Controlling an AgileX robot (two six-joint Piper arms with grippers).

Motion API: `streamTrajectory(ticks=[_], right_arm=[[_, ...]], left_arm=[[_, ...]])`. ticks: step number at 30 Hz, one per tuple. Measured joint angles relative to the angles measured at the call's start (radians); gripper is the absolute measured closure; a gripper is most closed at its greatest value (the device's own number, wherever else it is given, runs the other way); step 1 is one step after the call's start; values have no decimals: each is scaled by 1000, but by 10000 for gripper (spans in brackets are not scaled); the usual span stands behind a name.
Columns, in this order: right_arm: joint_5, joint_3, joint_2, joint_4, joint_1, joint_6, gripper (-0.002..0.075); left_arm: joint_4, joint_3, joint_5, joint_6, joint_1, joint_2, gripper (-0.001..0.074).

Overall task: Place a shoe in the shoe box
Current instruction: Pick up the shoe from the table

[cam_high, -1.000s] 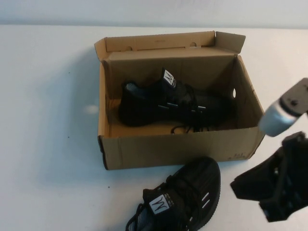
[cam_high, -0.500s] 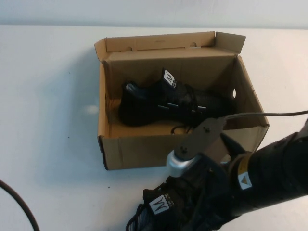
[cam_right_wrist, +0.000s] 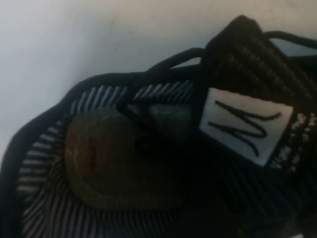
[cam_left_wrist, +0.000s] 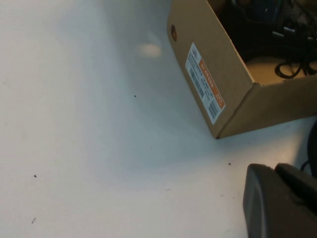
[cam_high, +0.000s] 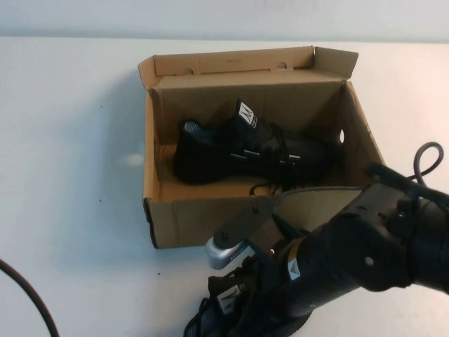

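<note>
Shoe (cam_high: 223, 303) lies on the tabletop (cam_high: 70, 140) before the box (cam_high: 231, 214); right gripper (cam_high: 245, 309) descends over it, jaw state unclear; left gripper (cam_left_wrist: 277, 203) parked, closed, empty.

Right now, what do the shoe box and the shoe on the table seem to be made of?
The shoe box looks like brown corrugated cardboard, matte, with raw cut edges. The shoe under the right gripper seems black knit fabric: ribbed tongue, white woven label, striped lining, brownish insole, perhaps foam. The left gripper, shut, rests apart beside the box.
</note>
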Motion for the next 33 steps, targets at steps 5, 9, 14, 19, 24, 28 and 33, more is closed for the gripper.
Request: streamTrajectory(ticks=[5,9,14,19,24,28,33], right_arm=[[-13,-2,48,0,0,-7,360],[-13,-2,59,-2,0,-7,575],[-10,-7,56,2,2,-7,719],[16,-27,27,4,2,-7,736],[44,-63,12,29,2,-7,648],[57,-86,11,47,2,-7,396],[76,-89,16,51,2,-7,138]], left_arm=[[2,0,0,0,0,0,736],[2,0,0,0,0,0,736],[2,0,0,0,0,0,736],[2,0,0,2,0,0,736],[2,0,0,2,0,0,736],[2,0,0,2,0,0,736],[2,0,-1,2,0,0,736]])
